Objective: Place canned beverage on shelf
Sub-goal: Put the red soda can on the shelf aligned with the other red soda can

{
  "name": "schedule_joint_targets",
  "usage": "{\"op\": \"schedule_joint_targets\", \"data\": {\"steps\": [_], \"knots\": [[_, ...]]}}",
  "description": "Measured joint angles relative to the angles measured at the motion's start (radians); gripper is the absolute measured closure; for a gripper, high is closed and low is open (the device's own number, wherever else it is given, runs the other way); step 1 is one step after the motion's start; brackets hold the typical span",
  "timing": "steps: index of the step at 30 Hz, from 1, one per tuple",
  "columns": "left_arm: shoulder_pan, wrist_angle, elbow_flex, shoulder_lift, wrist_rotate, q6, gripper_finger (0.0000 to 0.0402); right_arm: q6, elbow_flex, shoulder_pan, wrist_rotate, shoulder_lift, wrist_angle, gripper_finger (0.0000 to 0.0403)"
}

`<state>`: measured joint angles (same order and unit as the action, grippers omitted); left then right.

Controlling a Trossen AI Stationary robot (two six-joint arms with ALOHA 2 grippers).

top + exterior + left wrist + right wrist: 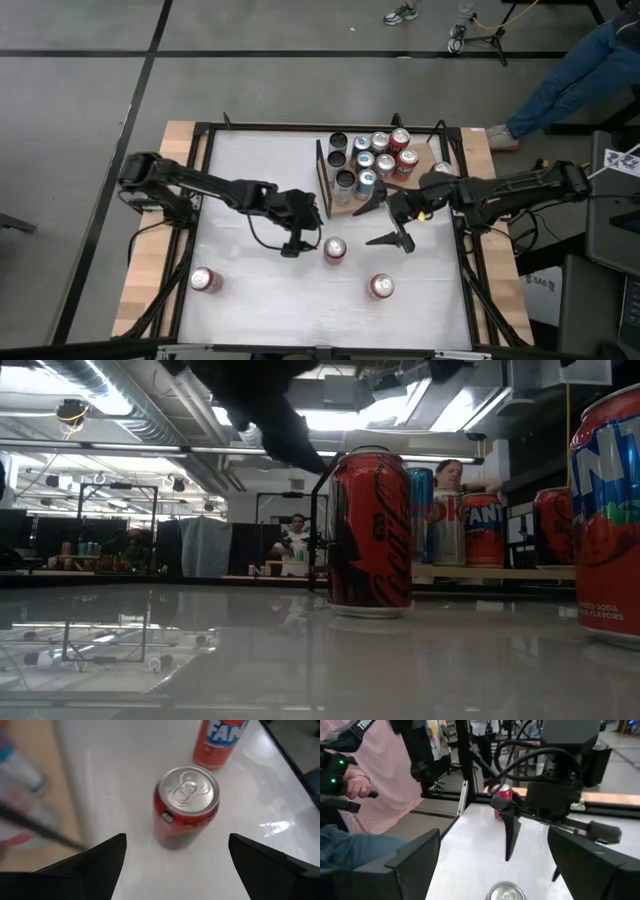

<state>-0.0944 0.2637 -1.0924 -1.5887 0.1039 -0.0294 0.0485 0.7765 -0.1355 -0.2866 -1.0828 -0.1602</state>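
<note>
This is a robotics lab, plainly a working one. The white counter (260, 300) sits in a black metal frame (200, 180) on bare grey floor (80, 100) marked with dark lines, and two dark robot arms are mounted at its sides. Overhead run exposed silver ducts (110, 405) and strip lights (100, 400) (no finished ceiling here). Across the room stand more black frames (115, 525) of the same build, with people (295, 540) seated behind them. Cables (490, 20) trail over the floor beside a tripod foot, and close by a person in a pink top (385, 790) grips a dark handheld controller (340, 775) lit with green lights.
</note>
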Motion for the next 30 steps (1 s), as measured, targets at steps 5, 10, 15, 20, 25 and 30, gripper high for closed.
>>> {"op": "schedule_joint_targets", "data": {"steps": [5, 10, 15, 20, 25, 30], "knots": [[0.0, 0.108, 0.0, 0.09, -0.042, 0.065, 0.0059, -0.002, 0.044, -0.056, 0.106, -0.007, 0.02, 0.0047], [-0.007, 0.205, 0.0, 0.174, -0.055, 0.139, 0.0059, -0.002, 0.088, -0.096, 0.16, -0.056, 0.066, 0.0047], [-0.039, 0.281, 0.0, 0.252, -0.103, 0.193, 0.0059, -0.002, 0.132, -0.11, 0.19, -0.144, 0.105, 0.0047], [-0.081, 0.317, 0.0, 0.304, -0.145, 0.243, 0.0059, -0.002, 0.156, -0.109, 0.19, -0.228, 0.112, 0.0047], [-0.125, 0.329, 0.0, 0.317, -0.148, 0.263, 0.0059, -0.002, 0.16, -0.129, 0.191, -0.29, 0.118, 0.0047], [-0.157, 0.33, 0.0, 0.316, -0.154, 0.264, 0.0059, -0.008, 0.16, -0.149, 0.214, -0.343, 0.116, 0.0047]]}}
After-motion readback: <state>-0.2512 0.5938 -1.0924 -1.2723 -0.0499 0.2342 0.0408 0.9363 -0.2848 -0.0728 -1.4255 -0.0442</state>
